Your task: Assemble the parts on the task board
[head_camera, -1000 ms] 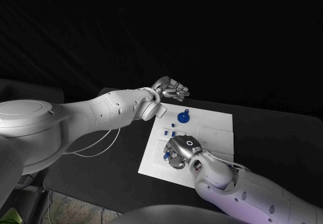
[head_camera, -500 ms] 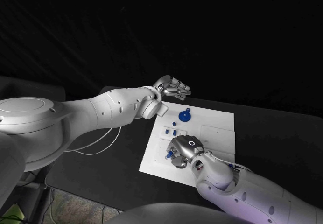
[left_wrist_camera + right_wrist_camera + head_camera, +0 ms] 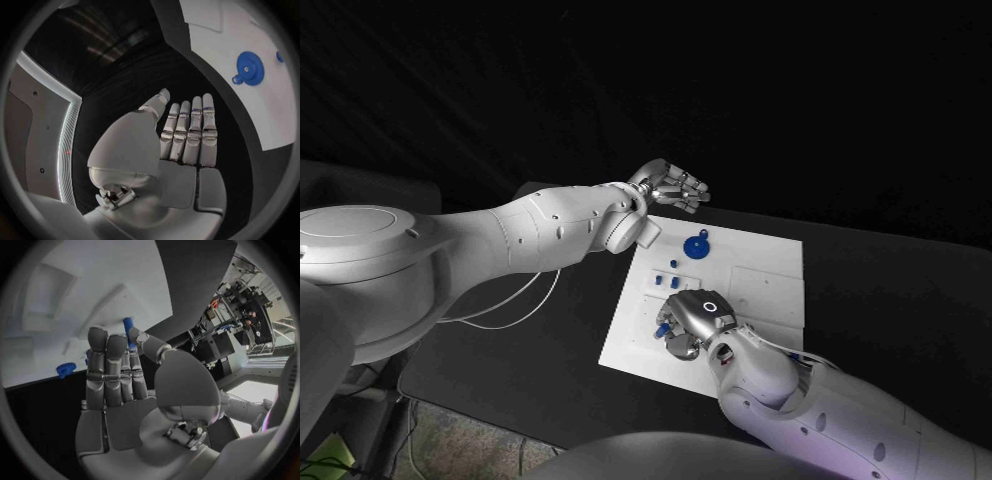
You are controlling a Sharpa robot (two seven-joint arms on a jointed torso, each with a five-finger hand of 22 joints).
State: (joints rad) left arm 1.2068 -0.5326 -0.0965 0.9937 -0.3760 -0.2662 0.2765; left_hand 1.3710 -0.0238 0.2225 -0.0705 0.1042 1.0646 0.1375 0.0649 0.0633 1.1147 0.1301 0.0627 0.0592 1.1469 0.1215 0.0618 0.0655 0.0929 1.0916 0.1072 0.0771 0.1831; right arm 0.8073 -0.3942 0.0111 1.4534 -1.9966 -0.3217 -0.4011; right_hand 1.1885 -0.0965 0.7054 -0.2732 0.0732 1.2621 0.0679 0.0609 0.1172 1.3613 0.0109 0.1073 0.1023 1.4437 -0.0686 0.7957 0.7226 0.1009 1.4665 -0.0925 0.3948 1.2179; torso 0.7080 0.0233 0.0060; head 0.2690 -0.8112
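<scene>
No writing or brand mark could be read on anything in view. One white task board (image 3: 769,275) lay on the black table (image 3: 906,290), and the right hand (image 3: 689,325) hung over the board's near left part, its back turned up with a small white ring on it. In the right wrist view that hand (image 3: 119,375) pinched one small blue peg (image 3: 129,326) between the thumb and a fingertip, the remaining fingers lying straight and close together beside it, over the white board (image 3: 81,300). One blue gear (image 3: 697,247) lay flat on the board's far end, well beyond the right hand and just on the near side of the left hand (image 3: 669,188). Between the gear and the right hand stood a few small blue pegs (image 3: 669,283); their exact count could not be told. The left hand (image 3: 187,135) was held above the table off the board's far corner, released, its fingers straight and side by side with nothing in them, and the blue gear (image 3: 250,68) showed on the board (image 3: 275,100) beyond its fingertips.
</scene>
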